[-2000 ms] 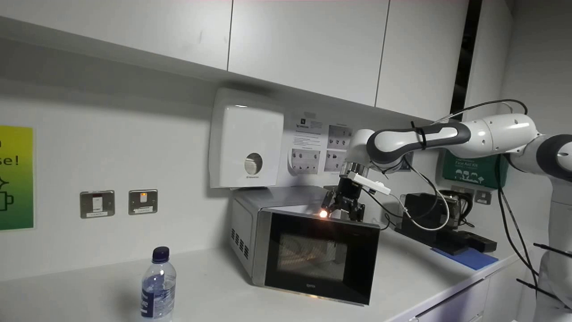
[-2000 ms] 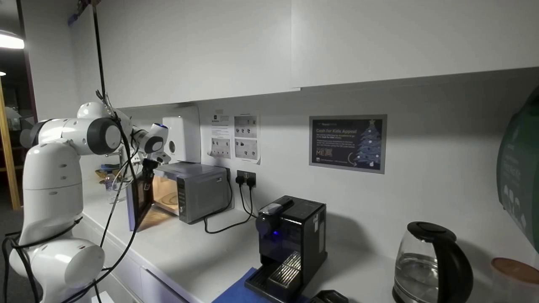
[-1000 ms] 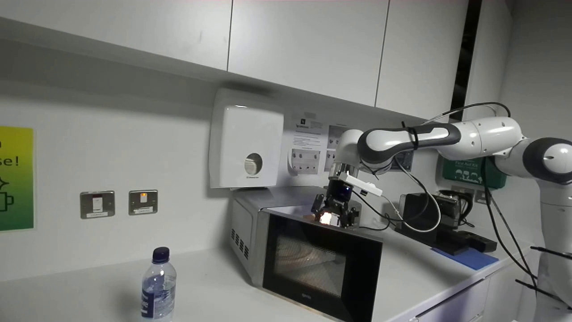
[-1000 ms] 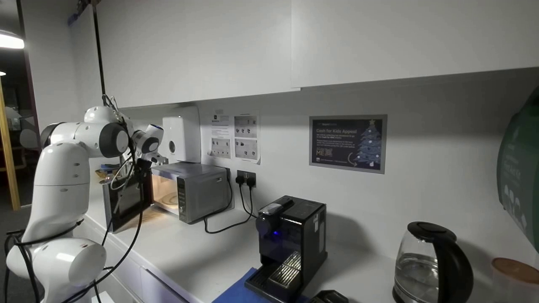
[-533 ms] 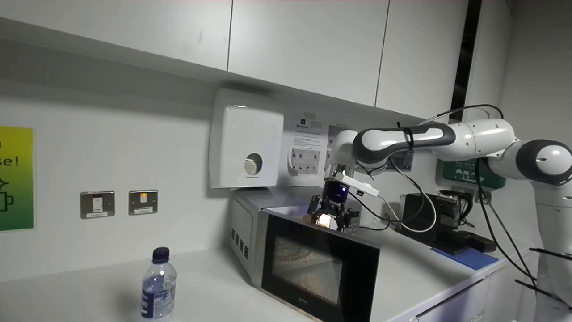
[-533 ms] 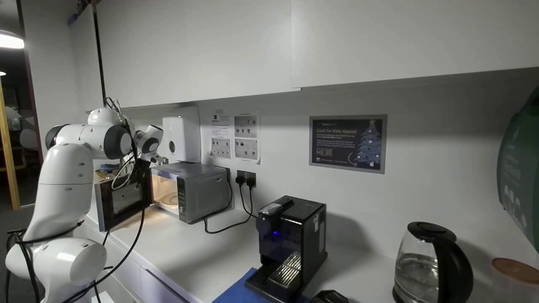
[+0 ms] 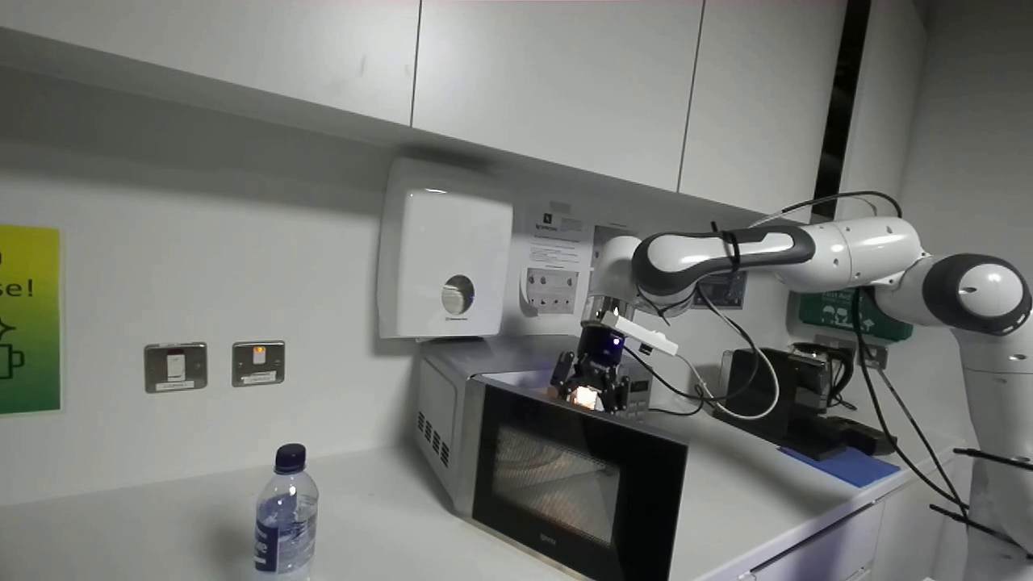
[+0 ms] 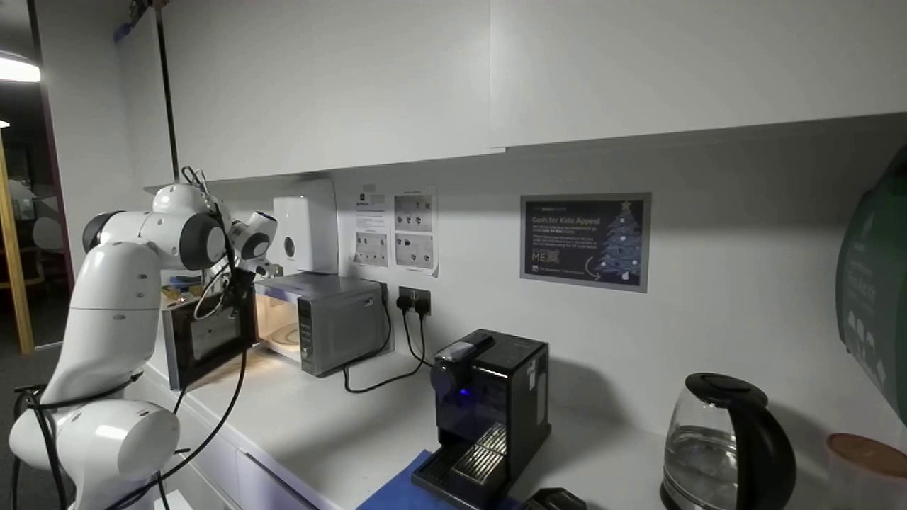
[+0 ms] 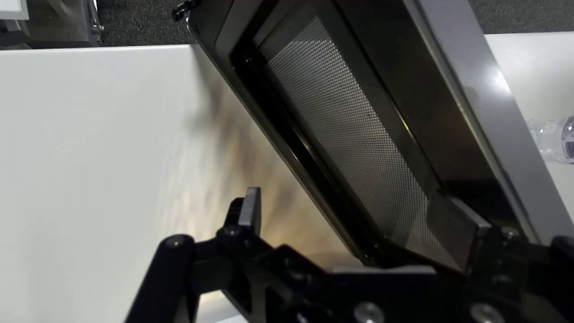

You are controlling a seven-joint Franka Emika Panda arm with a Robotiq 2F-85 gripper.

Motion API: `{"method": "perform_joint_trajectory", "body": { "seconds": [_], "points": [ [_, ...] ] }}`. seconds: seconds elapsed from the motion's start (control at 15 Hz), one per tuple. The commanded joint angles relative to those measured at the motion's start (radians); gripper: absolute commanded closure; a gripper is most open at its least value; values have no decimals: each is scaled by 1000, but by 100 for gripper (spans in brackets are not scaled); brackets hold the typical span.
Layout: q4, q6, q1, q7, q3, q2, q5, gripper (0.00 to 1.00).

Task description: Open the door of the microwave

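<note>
White cupboards (image 7: 549, 89) run off the top of both exterior views. The counter (image 7: 161, 532) under them is cut off as well, and so is the foot of the robot arm (image 7: 871, 248) reaching over it. The microwave (image 8: 347, 319) sits on the counter, its warm-lit inside only partly in sight. Its door (image 7: 577, 476) stands swung open over the counter; the free lower corner drops off the bottom of an exterior view, and the wrist view takes in only part of it. Near the coffee machine (image 8: 496, 397), the kettle (image 8: 712, 439) is cut off at its base; so is the bottle (image 7: 286, 516), only partly inside the wrist view. The gripper (image 9: 359, 210) hangs by the door's top edge, hard to pick out against the dark door in an exterior view. Its fingers (image 9: 250, 210) are spread apart, one over the door's inner face and one over the counter; I cannot tell whether either touches the door.

Compared with two seconds ago, the door is swung farther out; against half a second ago it looks almost the same, the arm slightly shifted.
</note>
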Motion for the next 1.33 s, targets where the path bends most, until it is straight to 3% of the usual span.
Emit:
{"method": "perform_joint_trajectory", "body": {
  "seconds": [0.0, 0.73, 1.27],
  "points": [
    [69, -27, 15, -38, -1, 49, 13, 0],
    [297, -112, 100, -56, -11, 240, -33, 0],
    [347, -120, 106, -58, -23, 259, -33, 0]
  ]
}}
